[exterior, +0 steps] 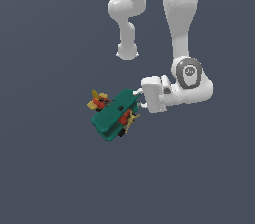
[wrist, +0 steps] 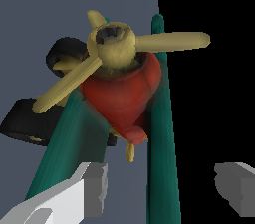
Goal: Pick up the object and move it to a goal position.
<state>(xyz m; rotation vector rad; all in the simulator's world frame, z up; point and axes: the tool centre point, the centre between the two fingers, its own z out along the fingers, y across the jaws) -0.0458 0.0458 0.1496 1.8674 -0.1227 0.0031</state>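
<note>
Exterior view: white arm (exterior: 179,29) enters from the top and bends at the wrist so the hand (exterior: 141,99) points toward the exterior view's left. Background is a uniform grey-blue surface (exterior: 50,168); whether it is a worktop or a floor cannot be told. Nothing stands between the hand and the toy.

Toy biplane (exterior: 114,113) sits just at the hand's fingertips, tilted, on the exterior view's left of the hand. Two teal-green wings (exterior: 119,104) stacked parallel, red-orange body (exterior: 125,115) between them, yellow tail (exterior: 98,94) pointing away from the hand, yellow propeller (exterior: 132,121) on the near side. Whether it rests on the surface or is lifted cannot be told.

Wrist view: propeller (wrist: 117,49) and red nose face the camera; black wheels (wrist: 67,56) off to one side. Two grey fingers (wrist: 92,188) are spread apart, with one wing edge (wrist: 162,168) running between them. Contact with the wing cannot be confirmed.
</note>
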